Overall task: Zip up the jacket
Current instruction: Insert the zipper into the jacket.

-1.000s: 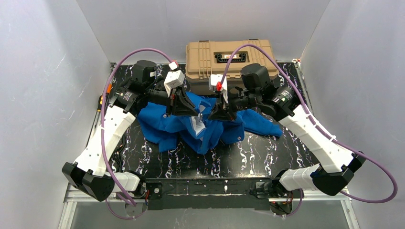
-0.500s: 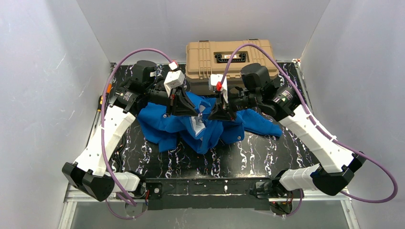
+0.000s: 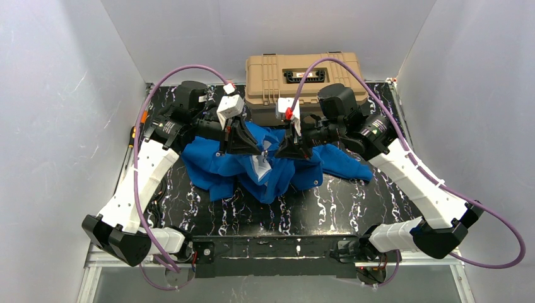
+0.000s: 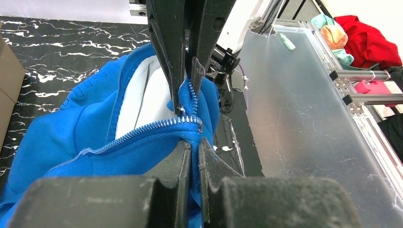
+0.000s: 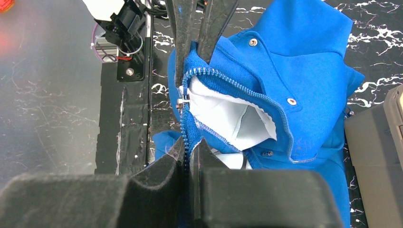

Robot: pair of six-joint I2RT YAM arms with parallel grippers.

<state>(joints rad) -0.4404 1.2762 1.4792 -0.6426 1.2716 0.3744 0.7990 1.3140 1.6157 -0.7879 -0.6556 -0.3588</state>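
Before the tan case (image 3: 303, 76), your left gripper (image 3: 243, 148) and right gripper (image 3: 291, 151) are clamping the jacket (image 3: 214, 164) beside its zipper (image 5: 183, 102), which is mostly gaping unzipped.

Tan case (image 3: 303, 79) (far edge), marbled table (image 3: 353, 205)

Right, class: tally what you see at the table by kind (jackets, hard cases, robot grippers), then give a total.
blue jacket: 1
tan case: 1
grippers: 2 (left gripper, right gripper, each shut on the jacket)
Total: 4
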